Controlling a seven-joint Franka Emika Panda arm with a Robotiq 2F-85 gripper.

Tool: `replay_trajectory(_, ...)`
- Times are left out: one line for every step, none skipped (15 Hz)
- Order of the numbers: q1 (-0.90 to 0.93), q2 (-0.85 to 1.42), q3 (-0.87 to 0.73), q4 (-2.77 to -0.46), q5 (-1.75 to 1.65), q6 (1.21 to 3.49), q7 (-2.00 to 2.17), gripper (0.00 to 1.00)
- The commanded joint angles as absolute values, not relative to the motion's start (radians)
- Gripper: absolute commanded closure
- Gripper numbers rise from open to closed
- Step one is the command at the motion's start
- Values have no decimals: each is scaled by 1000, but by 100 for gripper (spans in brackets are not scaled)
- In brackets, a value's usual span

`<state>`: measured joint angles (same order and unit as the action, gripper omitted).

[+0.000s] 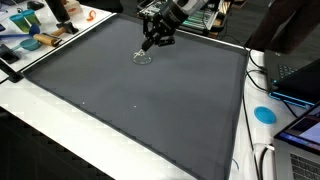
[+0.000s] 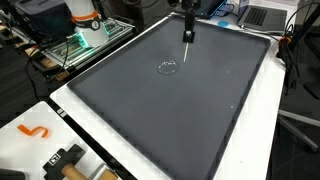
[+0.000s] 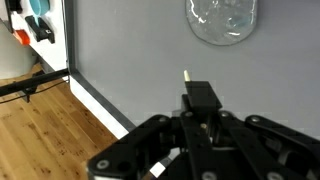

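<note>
**Hand pinching a slim stick over the grey mat**

The hand [image 3: 200, 108] is closed on a slim stick [image 3: 197, 92], pale in colour, which juts out from between the fingers toward the grey mat [image 1: 150, 110] on the counter [image 1: 45, 118]. A clear round dish [image 3: 221, 20], glassy and see-through, lies flat on the mat near the stick's tip, apart from it.

A: What is the room furnished with?
B: A white table [image 1: 40, 130] is covered by a dark grey mat [image 1: 140, 100]. A wooden floor [image 3: 50, 140] is seen below, and a laptop [image 2: 262, 14] is set at one edge.
</note>
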<state>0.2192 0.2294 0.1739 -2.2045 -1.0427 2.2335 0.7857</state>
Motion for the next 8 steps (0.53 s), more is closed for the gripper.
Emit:
replay_trajectory(237, 266, 158, -2183, -1107, 2205, 827, 97)
replay_trajectory(237, 272, 157, -2180, -1116, 2202, 832, 97)
replay_trajectory(238, 279, 156, -2177, -1128, 2197, 838, 97)
replay_trajectory(237, 284, 156, -2175, -1135, 2197, 840, 97)
replay_trajectory(236, 289, 156, -2172, -1141, 2193, 841, 97)
replay_trajectory(237, 295, 156, -2169, -1148, 2191, 845, 97)
replay_trajectory(237, 299, 156, -2165, -1152, 2184, 848, 97)
replay_trajectory(237, 304, 156, -2162, -1156, 2184, 850, 97)
